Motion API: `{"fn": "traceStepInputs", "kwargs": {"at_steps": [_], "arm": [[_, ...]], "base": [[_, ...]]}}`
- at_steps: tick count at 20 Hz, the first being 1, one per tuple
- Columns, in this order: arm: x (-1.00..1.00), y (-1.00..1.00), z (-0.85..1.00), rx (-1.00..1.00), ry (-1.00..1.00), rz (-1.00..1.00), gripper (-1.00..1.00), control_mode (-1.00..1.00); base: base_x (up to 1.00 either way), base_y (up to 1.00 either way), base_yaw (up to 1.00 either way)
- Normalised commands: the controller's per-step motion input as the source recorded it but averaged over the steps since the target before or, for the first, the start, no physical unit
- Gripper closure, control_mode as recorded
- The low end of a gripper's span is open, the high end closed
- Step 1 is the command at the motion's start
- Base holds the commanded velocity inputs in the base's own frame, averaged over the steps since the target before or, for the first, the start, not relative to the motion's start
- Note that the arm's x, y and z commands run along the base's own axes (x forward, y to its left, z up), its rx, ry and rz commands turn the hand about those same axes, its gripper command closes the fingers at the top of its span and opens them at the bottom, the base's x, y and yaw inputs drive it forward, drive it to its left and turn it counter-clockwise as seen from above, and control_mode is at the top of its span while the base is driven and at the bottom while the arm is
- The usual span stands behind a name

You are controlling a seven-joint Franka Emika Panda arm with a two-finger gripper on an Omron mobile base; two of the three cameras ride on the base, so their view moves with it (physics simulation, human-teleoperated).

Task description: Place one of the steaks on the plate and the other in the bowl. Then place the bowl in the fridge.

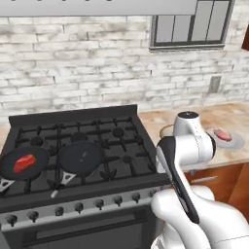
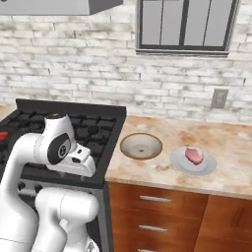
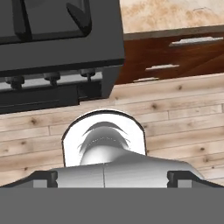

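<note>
You've got the gripper (image 3: 112, 178) spread wide, empty, facing the floor by the stove (image 1: 78, 146). Right of stove: bowl (image 2: 141, 146), then pink steak (image 2: 194, 155) on plate (image 2: 180, 164). Red steak (image 1: 24, 163) sits in a pan (image 1: 9, 168) on stove's left.

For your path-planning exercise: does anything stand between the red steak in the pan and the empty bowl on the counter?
The second black pan sits on the stove between the red steak and the bowl.

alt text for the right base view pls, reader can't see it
A pale pink steak lies on a whitish plate on a stone counter, beside an empty tan bowl near the stove's edge. The white arm is folded low at the left, in front of a black gas stove; behind are a whitewashed brick wall, a window and a wall outlet.
</note>
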Motion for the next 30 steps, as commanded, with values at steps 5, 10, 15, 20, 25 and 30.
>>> {"fn": "traceStepInputs", "kwargs": {"at_steps": [5, 10, 15, 20, 25, 30], "arm": [[0.0, 0.0, 0.0, 0.0, 0.0, 0.0, -1.0, 1.0], [0.0, 0.0, 0.0, 0.0, 0.0, 0.0, -1.0, 1.0], [0.0, 0.0, 0.0, 0.0, 0.0, 0.0, -1.0, 1.0], [0.0, 0.0, 0.0, 0.0, 0.0, 0.0, -1.0, 1.0], [0.1, 0.01, 0.0, 0.0, 0.0, 0.0, -1.0, -1.0], [0.38, 0.0, 0.01, 0.05, 0.0, -0.06, -1.0, -1.0]], "base": [[-0.04, 0.84, 0.0], [0.0, 1.0, 0.0], [0.0, 1.0, 0.0], [0.13, 0.65, -0.03], [0.15, 0.06, -0.02], [0.0, 0.0, 0.0]]}}
